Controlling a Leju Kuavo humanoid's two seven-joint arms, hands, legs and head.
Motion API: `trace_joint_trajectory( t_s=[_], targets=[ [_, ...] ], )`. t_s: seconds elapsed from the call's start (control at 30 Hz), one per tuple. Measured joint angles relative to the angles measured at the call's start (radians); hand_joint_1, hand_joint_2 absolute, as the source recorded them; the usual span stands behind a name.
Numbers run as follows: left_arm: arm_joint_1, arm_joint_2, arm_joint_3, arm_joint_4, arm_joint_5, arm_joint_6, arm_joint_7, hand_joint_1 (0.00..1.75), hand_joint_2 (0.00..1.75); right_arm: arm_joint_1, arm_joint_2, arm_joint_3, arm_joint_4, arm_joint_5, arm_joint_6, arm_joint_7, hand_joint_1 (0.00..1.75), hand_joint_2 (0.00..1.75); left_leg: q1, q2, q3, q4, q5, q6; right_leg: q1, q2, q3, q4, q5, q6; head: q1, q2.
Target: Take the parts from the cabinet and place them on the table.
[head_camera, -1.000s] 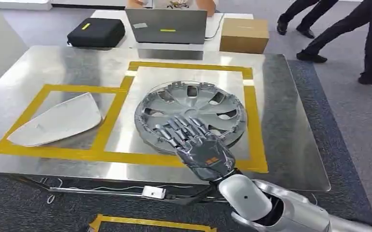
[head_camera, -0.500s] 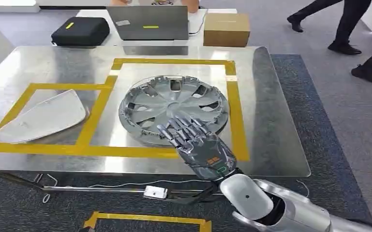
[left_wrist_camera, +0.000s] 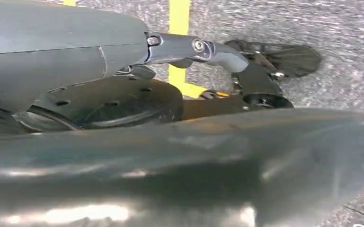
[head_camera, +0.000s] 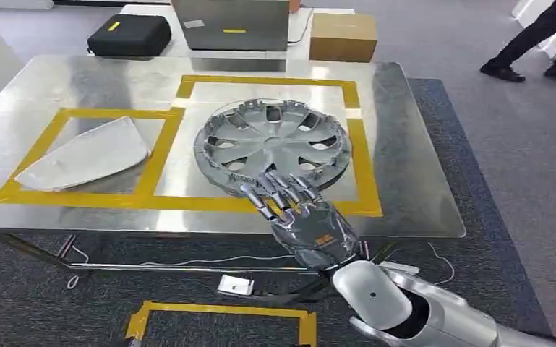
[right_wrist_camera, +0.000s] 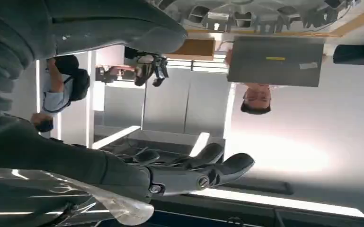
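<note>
Change: the right hand [head_camera: 307, 217] has drawn back toward the near table edge since a second ago. Earlier its fingers lay over the near part of the hubcap [head_camera: 272, 147]; now only the fingertips [head_camera: 264, 189] overlap its near rim. The whole picture has also shifted, so part of that is the camera moving.
Right hand: fingers stretched out and apart, grasping nothing, palm down over the near edge of the table [head_camera: 419, 181].
Left hand: in the left wrist view its grey fingers [left_wrist_camera: 208, 49] stretch out over carpet and a yellow floor line; I cannot tell whether it is released or clenched.
Hubcap: lies flat inside the right-hand yellow tape frame [head_camera: 358, 137], about centred.
White panel [head_camera: 83, 163]: lies flat inside the left-hand tape frame, well apart from the hubcap.
Meaning for the task: both parts look set down on the table, so this placing step seems finished and the arm is probably pulling away.
Hard to make out: whether the fingertips touch the rim or hover above it. The cabinet is out of frame, so parts left to fetch cannot be judged. The left wrist view is mostly blurred grey cover.
Surroundings: a laptop [head_camera: 231, 25], a black case [head_camera: 130, 35] and a cardboard box [head_camera: 343, 36] sit on the far desk; a person's legs [head_camera: 531, 40] are cut off at far right.
</note>
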Motion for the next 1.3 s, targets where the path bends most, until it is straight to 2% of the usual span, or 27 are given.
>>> trace_joint_trajectory(
  t_s=[0.03, 0.07, 0.1, 0.13, 0.23, 0.3, 0.37, 0.4, 0.43, 0.47, 0.53, 0.57, 0.6, 0.63, 0.73, 0.77, 0.8, 0.87, 0.9, 0.93, 1.0, 1.07, 1.13, 1.17, 1.23, 1.27, 1.3],
  targets=[
    [0.001, -0.001, 0.000, 0.000, 0.000, 0.000, 0.000, 0.00, 0.00, 0.001, 0.000, -0.001, 0.000, 0.000, 0.000, 0.000, 0.00, 1.75, -0.002, 0.003, -0.015, 0.001, 0.012, 0.002, 0.000, 0.000, -0.017, 0.086, -0.055, 0.002, 0.001, 0.000],
    [0.001, -0.003, 0.000, 0.000, 0.001, 0.000, 0.000, 0.00, 0.00, 0.002, 0.000, -0.001, 0.000, 0.000, 0.002, 0.000, 0.00, 1.75, -0.006, 0.007, -0.047, 0.004, 0.033, 0.003, 0.001, 0.000, -0.021, 0.194, -0.077, 0.005, 0.002, 0.000],
    [0.000, -0.004, -0.001, 0.000, 0.008, 0.000, 0.000, 0.00, 0.00, 0.000, 0.000, -0.003, 0.000, 0.000, 0.003, -0.006, 0.00, 1.75, -0.009, 0.010, -0.087, 0.009, 0.064, -0.005, 0.003, -0.006, 0.180, -0.038, 0.015, -0.007, 0.003, 0.000],
    [0.000, -0.006, -0.001, 0.000, 0.011, 0.001, -0.001, 0.00, 0.00, -0.005, 0.000, -0.007, -0.002, 0.000, 0.003, -0.006, 0.00, 1.75, -0.014, 0.011, -0.099, 0.016, 0.079, -0.015, 0.009, -0.012, 0.260, -0.155, -0.017, -0.013, 0.000, 0.000],
    [0.001, -0.006, -0.002, 0.000, 0.015, 0.002, -0.001, 0.00, 0.00, 0.001, 0.000, -0.010, -0.002, 0.000, 0.003, -0.006, 0.00, 1.75, -0.012, 0.011, -0.108, 0.013, 0.105, -0.033, 0.011, -0.009, 0.228, -0.157, -0.002, -0.029, 0.001, 0.000],
    [0.001, -0.006, -0.003, 0.002, 0.016, 0.004, -0.001, 0.00, 0.00, 0.000, 0.000, -0.010, -0.003, 0.000, 0.002, -0.006, 0.00, 1.75, -0.007, 0.002, -0.125, 0.054, 0.029, -0.048, 0.005, -0.014, 0.225, -0.160, 0.019, -0.047, -0.002, 0.000],
    [0.001, -0.005, -0.003, 0.002, 0.016, 0.004, -0.001, 0.00, 0.00, 0.001, 0.000, -0.010, -0.003, 0.000, 0.002, -0.006, 0.00, 1.75, -0.001, 0.002, -0.157, 0.198, -0.089, -0.059, 0.006, -0.014, 0.202, -0.159, 0.039, -0.054, -0.006, 0.000],
    [0.001, -0.005, -0.003, 0.002, 0.017, 0.004, -0.001, 0.00, 0.00, 0.002, 0.000, -0.010, -0.003, 0.000, 0.002, -0.006, 0.00, 1.75, 0.001, 0.002, -0.171, 0.274, -0.123, -0.063, 0.006, -0.014, 0.188, -0.157, 0.049, -0.054, -0.008, 0.000],
    [0.001, -0.005, -0.003, 0.002, 0.017, 0.004, -0.001, 0.00, 0.00, 0.003, 0.000, -0.010, -0.003, 0.000, 0.002, -0.006, 0.00, 1.75, 0.003, 0.002, -0.171, 0.320, -0.124, -0.066, 0.006, -0.014, 0.174, -0.154, 0.059, -0.053, -0.009, 0.000],
    [0.000, -0.005, -0.003, 0.002, 0.018, 0.004, -0.001, 0.00, 0.00, 0.005, 0.000, -0.010, -0.003, 0.000, 0.002, -0.006, 0.00, 1.75, 0.006, 0.002, -0.156, 0.323, -0.097, -0.068, 0.005, -0.013, 0.158, -0.150, 0.067, -0.051, -0.009, 0.000],
    [0.000, -0.005, -0.003, 0.002, 0.021, 0.004, -0.001, 0.00, 0.00, 0.008, 0.000, -0.011, -0.003, 0.000, 0.001, -0.006, 0.00, 1.75, 0.013, 0.002, -0.077, 0.223, -0.025, -0.071, 0.002, -0.011, 0.127, -0.134, 0.079, -0.043, -0.009, 0.000],
    [0.000, -0.005, -0.003, 0.002, 0.026, 0.004, -0.001, 0.00, 0.00, 0.011, 0.000, -0.012, -0.003, 0.000, 0.000, -0.006, 0.00, 1.75, 0.016, 0.000, -0.023, 0.145, -0.011, -0.073, 0.000, -0.011, 0.116, -0.125, 0.082, -0.038, -0.009, 0.000],
    [-0.001, -0.007, -0.004, 0.002, 0.029, 0.004, -0.001, 0.00, 0.00, 0.015, 0.000, -0.017, -0.004, 0.000, -0.003, -0.002, 0.00, 1.75, 0.018, -0.009, 0.034, 0.059, -0.039, -0.074, 0.004, -0.010, 0.103, -0.116, 0.086, -0.031, -0.010, 0.000],
    [-0.001, -0.007, -0.004, 0.002, 0.031, 0.004, -0.002, 0.00, 0.00, 0.020, 0.000, -0.021, -0.006, 0.000, -0.007, 0.005, 0.00, 1.75, 0.013, -0.018, 0.050, 0.018, -0.053, -0.059, 0.006, -0.009, 0.095, -0.110, 0.092, -0.025, -0.009, 0.000],
    [0.001, -0.010, -0.005, 0.002, 0.039, 0.005, -0.002, 0.00, 0.00, 0.042, -0.003, -0.029, -0.009, 0.000, -0.031, 0.027, 0.00, 1.75, 0.007, -0.015, 0.028, 0.024, -0.040, -0.033, 0.003, -0.009, 0.085, -0.116, 0.119, -0.002, -0.010, 0.000],
    [0.001, -0.011, -0.005, 0.002, 0.041, 0.005, -0.003, 0.00, 0.00, 0.052, -0.010, -0.029, -0.009, 0.000, -0.034, 0.035, 0.00, 1.75, 0.011, -0.009, 0.015, 0.019, -0.028, -0.020, -0.002, -0.010, 0.076, -0.110, 0.108, 0.003, -0.009, 0.000],
    [0.000, -0.011, -0.005, 0.002, 0.044, 0.005, -0.003, 0.00, 0.00, 0.059, -0.013, -0.031, -0.010, 0.000, -0.037, 0.042, 0.00, 1.75, 0.009, -0.007, 0.005, 0.020, -0.019, -0.011, -0.001, -0.011, 0.061, -0.089, 0.065, 0.004, -0.007, 0.000],
    [0.000, -0.012, -0.006, 0.003, 0.050, 0.007, -0.004, 0.00, 0.00, 0.070, -0.015, -0.039, -0.011, 0.000, -0.054, 0.051, 0.00, 1.75, 0.003, -0.005, -0.021, 0.021, 0.000, 0.000, 0.001, -0.010, 0.022, 0.052, -0.057, 0.004, -0.001, 0.000],
    [0.000, -0.012, -0.006, 0.003, 0.052, 0.008, -0.005, 0.00, 0.00, 0.077, -0.015, -0.044, -0.012, 0.000, -0.060, 0.057, 0.00, 1.75, -0.002, -0.003, -0.034, 0.021, 0.010, 0.004, 0.002, -0.010, 0.004, 0.132, -0.098, 0.004, 0.000, 0.000],
    [0.000, -0.012, -0.009, 0.003, 0.054, 0.009, -0.006, 0.00, 0.00, 0.086, -0.015, -0.048, -0.012, 0.000, -0.069, 0.064, 0.00, 1.75, -0.007, -0.002, -0.048, 0.022, 0.020, 0.007, 0.003, -0.010, -0.002, 0.188, -0.110, 0.002, 0.000, 0.000],
    [0.000, -0.012, -0.018, 0.003, 0.058, 0.010, -0.008, 0.00, 0.00, 0.105, -0.015, -0.055, -0.012, 0.000, -0.085, 0.083, 0.00, 1.75, -0.017, -0.001, -0.071, 0.023, 0.038, 0.010, 0.010, -0.010, 0.038, 0.176, -0.061, -0.010, 0.000, 0.000],
    [0.000, -0.013, -0.026, 0.003, 0.060, 0.010, -0.010, 0.00, 0.00, 0.117, -0.015, -0.064, -0.015, 0.000, -0.107, 0.103, 0.00, 1.75, -0.025, -0.002, -0.088, 0.024, 0.055, 0.011, 0.025, -0.009, 0.153, 0.020, 0.005, -0.039, 0.000, 0.000],
    [-0.002, -0.021, -0.032, 0.004, 0.062, 0.012, -0.010, 0.00, 0.00, 0.130, -0.014, -0.084, -0.024, 0.000, -0.125, 0.106, 0.00, 1.75, -0.034, -0.001, -0.100, 0.027, 0.069, 0.007, 0.042, -0.016, 0.260, -0.136, -0.015, -0.074, -0.003, 0.000],
    [-0.001, -0.026, -0.036, 0.005, 0.065, 0.012, -0.010, 0.00, 0.00, 0.140, -0.014, -0.095, -0.027, 0.000, -0.135, 0.110, 0.00, 1.75, -0.026, 0.001, -0.105, 0.026, 0.081, 0.002, 0.043, -0.016, 0.265, -0.156, -0.019, -0.067, -0.003, 0.000],
    [-0.003, -0.027, -0.048, 0.007, 0.069, 0.015, -0.010, 0.00, 0.00, 0.166, -0.014, -0.118, -0.029, 0.000, -0.145, 0.118, 0.00, 1.75, -0.019, 0.003, -0.111, 0.016, 0.102, -0.008, 0.050, -0.014, 0.253, -0.159, -0.001, -0.070, -0.002, 0.000],
    [-0.004, -0.025, -0.051, 0.010, 0.070, 0.017, -0.009, 0.00, 0.00, 0.183, -0.014, -0.129, -0.033, 0.000, -0.149, 0.119, 0.00, 1.75, -0.026, 0.001, -0.114, 0.016, 0.100, -0.012, 0.038, -0.015, 0.245, -0.189, 0.011, -0.070, -0.001, 0.000],
    [-0.005, -0.026, -0.053, 0.010, 0.071, 0.019, -0.008, 0.00, 0.00, 0.196, -0.014, -0.141, -0.035, 0.000, -0.156, 0.120, 0.00, 1.75, -0.024, -0.003, -0.123, 0.026, 0.070, -0.022, 0.034, -0.020, 0.251, -0.189, 0.023, -0.066, -0.004, 0.000]
  ],
)
